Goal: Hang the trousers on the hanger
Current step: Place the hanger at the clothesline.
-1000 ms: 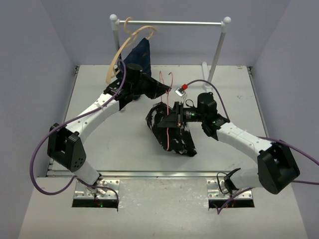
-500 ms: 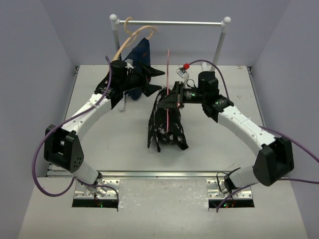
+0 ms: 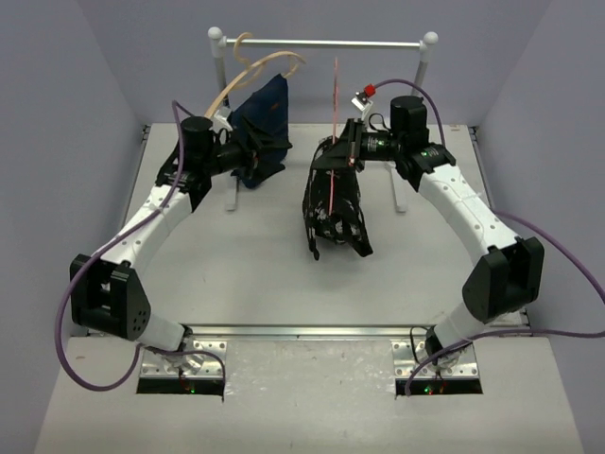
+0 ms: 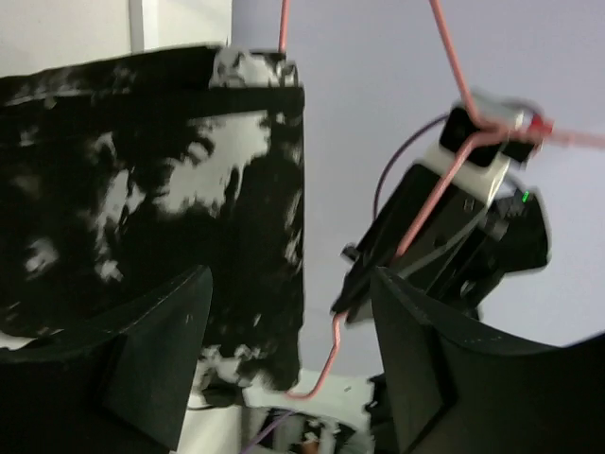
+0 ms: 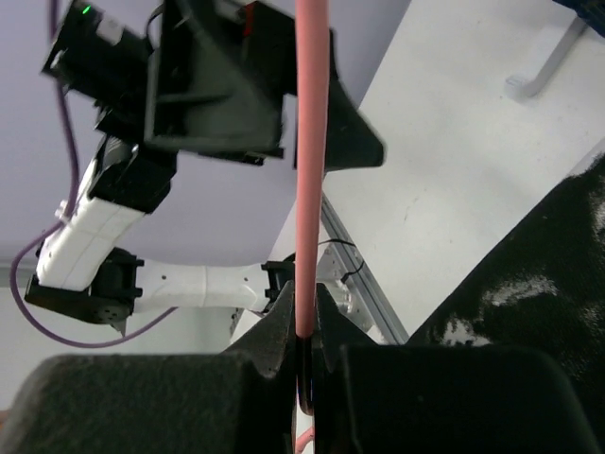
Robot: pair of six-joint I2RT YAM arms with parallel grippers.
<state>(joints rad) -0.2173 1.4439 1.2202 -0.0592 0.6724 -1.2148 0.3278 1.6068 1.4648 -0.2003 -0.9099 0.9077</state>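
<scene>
The pink wire hanger [image 3: 335, 104] stands upright above the back of the table, with my right gripper [image 3: 347, 154] shut on its wire. The black, white-speckled trousers [image 3: 335, 206] hang folded over it, off the table. In the right wrist view the fingers [image 5: 284, 322] pinch the hanger [image 5: 310, 142], and the trousers [image 5: 539, 284] fill the lower right. My left gripper [image 3: 269, 156] is to the left of the trousers, open and holding nothing. Its view shows the trousers [image 4: 151, 189] and the hanger [image 4: 452, 66] beyond the open left gripper [image 4: 291, 279].
A clothes rail [image 3: 331, 43] on white posts spans the back. A tan wooden hanger [image 3: 241, 80] with a navy garment [image 3: 265, 109] hangs from its left end, just behind my left gripper. The grey walls close in on both sides.
My right arm has lifted the hanger and trousers off the table and carried them toward the rail. My left gripper has opened and drawn back to the left.
</scene>
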